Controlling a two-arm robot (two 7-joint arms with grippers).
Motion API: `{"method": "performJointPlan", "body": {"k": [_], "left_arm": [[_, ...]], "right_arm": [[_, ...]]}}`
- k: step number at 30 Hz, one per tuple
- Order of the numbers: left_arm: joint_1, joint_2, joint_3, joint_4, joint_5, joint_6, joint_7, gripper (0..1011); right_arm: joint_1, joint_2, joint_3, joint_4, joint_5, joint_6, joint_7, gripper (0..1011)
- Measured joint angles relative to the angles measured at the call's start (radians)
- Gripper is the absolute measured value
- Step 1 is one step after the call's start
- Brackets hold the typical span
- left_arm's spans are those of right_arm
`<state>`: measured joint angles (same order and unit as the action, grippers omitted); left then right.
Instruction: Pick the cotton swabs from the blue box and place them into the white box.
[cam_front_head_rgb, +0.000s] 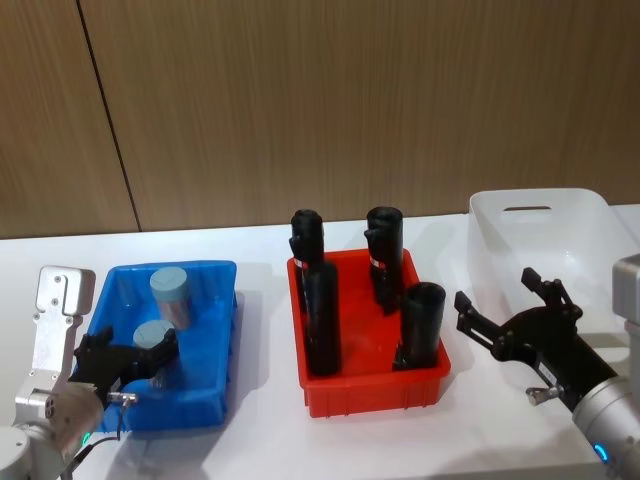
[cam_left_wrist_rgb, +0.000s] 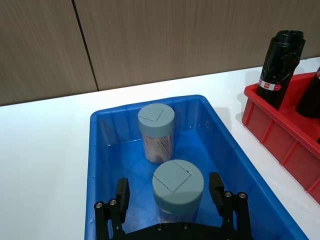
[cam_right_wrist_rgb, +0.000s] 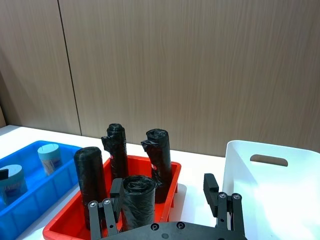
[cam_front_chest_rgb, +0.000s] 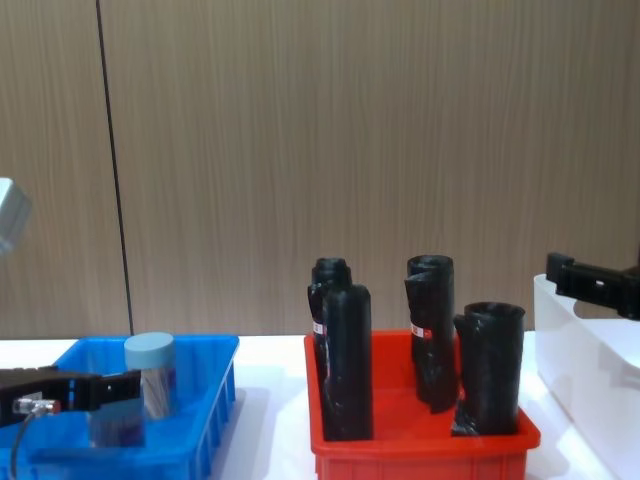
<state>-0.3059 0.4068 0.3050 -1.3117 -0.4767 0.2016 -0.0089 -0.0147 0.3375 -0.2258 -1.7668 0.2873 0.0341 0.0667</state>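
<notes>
Left gripper sits low inside the bright blue, ribbed, shallow plastic box. Its jaws are spread, with one finger on each side of the nearer cotton-swab jar, a clear plastic cylinder with a pale blue round lid. A gap shows on both sides of the jar, so no contact can be confirmed. Right gripper hangs open and idle over the table, between the red plastic bin of tall black rolls and the smooth white plastic box.

Probable faults from this state:
- If one finger meets the jar first, it may push the jar sideways and tip it against the second jar.
- If the grip lands on the lid rather than the body, the smooth round wall may slip during the lift.
- The route to the white box crosses the red bin, so a low carry could strike the black rolls.

Position: the cotton-swab jar stands upright, centred between the fingers, in the near half of the blue box. The second jar stands upright just behind it, toward the far wall. The white box is well apart, beyond the red bin on the robot's right.
</notes>
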Motion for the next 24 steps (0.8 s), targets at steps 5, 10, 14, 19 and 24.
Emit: {"method": "performJointPlan", "body": {"k": [5, 10, 14, 19, 24], "left_arm": [[-0.027, -0.013, -0.001, 0.05, -0.001, -0.004, -0.03, 1004], [-0.057, -0.028, 0.0, 0.104, 0.001, -0.006, -0.062, 1004], [-0.078, -0.038, 0.001, 0.14, 0.008, -0.008, -0.083, 1004], [-0.103, -0.05, 0.004, 0.184, 0.016, -0.012, -0.107, 1004], [-0.121, -0.06, 0.006, 0.217, 0.024, -0.016, -0.126, 1004]], "right_arm": [[0.0, 0.0, 0.0, 0.0, 0.0, 0.0, 0.0, 1002], [0.0, 0.0, 0.0, 0.0, 0.0, 0.0, 0.0, 1002], [0.0, 0.0, 0.0, 0.0, 0.0, 0.0, 0.0, 1002], [0.0, 0.0, 0.0, 0.0, 0.0, 0.0, 0.0, 1002], [0.0, 0.0, 0.0, 0.0, 0.0, 0.0, 0.0, 1002]]}}
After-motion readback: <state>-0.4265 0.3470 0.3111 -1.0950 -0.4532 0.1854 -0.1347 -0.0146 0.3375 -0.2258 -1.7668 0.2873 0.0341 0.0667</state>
